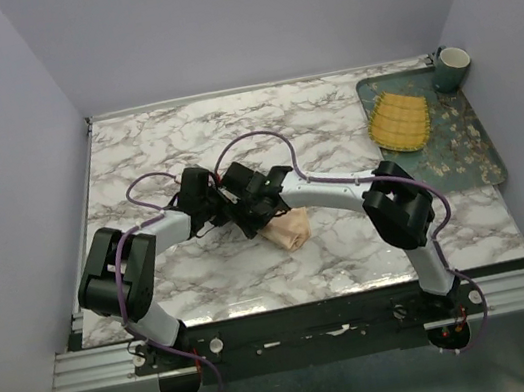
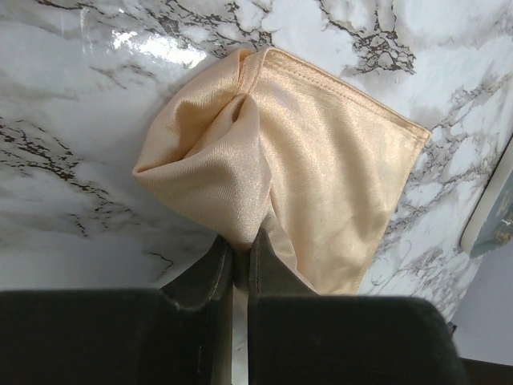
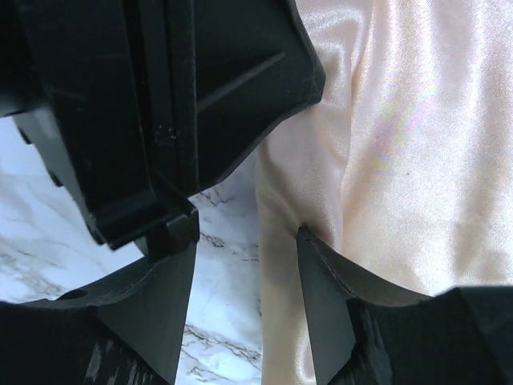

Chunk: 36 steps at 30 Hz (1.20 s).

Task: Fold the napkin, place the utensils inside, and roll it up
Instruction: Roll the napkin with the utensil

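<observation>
The peach-orange napkin (image 1: 289, 230) lies bunched and partly folded on the marble table, just near of centre. My left gripper (image 2: 240, 241) is shut on a raised fold of the napkin (image 2: 321, 152) at its left end. My right gripper (image 3: 244, 237) is open; its right finger (image 3: 321, 297) rests against the napkin (image 3: 401, 144), and the cloth's edge lies between the jaws. In the top view both grippers meet over the napkin's left end, the left (image 1: 228, 214) beside the right (image 1: 256, 207). No utensils show in any view.
A dark patterned tray (image 1: 473, 154) sits at the back right, holding a yellow checked cloth (image 1: 399, 121) and a green mug (image 1: 452, 67). The left gripper's black body (image 3: 160, 104) fills the upper left of the right wrist view, very close.
</observation>
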{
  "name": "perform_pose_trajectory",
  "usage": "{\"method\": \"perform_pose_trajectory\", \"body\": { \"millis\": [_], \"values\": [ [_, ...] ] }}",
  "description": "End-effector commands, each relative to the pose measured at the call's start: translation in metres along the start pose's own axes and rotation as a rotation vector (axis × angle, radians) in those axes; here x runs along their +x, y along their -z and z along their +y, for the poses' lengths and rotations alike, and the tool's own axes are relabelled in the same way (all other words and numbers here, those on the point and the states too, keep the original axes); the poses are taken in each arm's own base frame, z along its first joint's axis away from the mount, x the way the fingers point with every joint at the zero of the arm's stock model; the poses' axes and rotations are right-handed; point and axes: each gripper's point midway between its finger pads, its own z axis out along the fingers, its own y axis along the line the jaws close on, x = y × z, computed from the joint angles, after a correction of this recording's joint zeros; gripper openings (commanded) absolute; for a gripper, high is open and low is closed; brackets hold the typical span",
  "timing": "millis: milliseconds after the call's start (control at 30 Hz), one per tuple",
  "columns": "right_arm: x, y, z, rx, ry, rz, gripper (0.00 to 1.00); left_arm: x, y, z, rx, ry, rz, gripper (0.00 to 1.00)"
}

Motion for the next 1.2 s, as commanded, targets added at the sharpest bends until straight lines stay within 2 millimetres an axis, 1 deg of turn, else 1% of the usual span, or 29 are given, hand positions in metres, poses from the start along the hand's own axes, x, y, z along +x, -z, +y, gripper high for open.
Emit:
{"method": "perform_pose_trajectory", "body": {
  "millis": [0,67,267,367,467,600,867,1067,1167],
  "values": [
    [0.001,-0.010,-0.011,0.109,0.051,-0.005,0.61,0.015,-0.002,0.030,-0.119,0.008,0.044,0.02],
    [0.002,-0.008,-0.010,0.110,0.058,-0.002,0.62,0.015,-0.002,0.030,-0.120,0.007,0.044,0.02],
    [-0.011,0.014,-0.009,0.108,0.064,-0.039,0.62,0.016,-0.004,0.031,-0.121,0.007,0.050,0.01],
    [-0.009,0.014,-0.013,0.128,0.071,-0.035,0.62,0.015,-0.004,0.031,-0.122,0.007,0.048,0.01],
    [-0.002,0.007,-0.018,0.149,0.082,-0.011,0.62,0.015,-0.004,0.031,-0.121,0.007,0.048,0.01],
    [0.001,0.004,-0.022,0.166,0.095,-0.004,0.63,0.015,-0.004,0.034,-0.125,0.008,0.052,0.01],
    [0.016,-0.016,-0.032,0.207,0.133,0.028,0.64,0.014,-0.004,0.033,-0.121,0.011,0.054,0.01],
    [0.025,-0.030,-0.032,0.204,0.143,0.048,0.64,0.015,-0.006,0.030,-0.109,0.027,0.068,0.01],
    [0.034,-0.038,-0.041,0.247,0.138,0.060,0.63,0.014,-0.006,0.030,-0.107,0.034,0.072,0.00]
  ]
}}
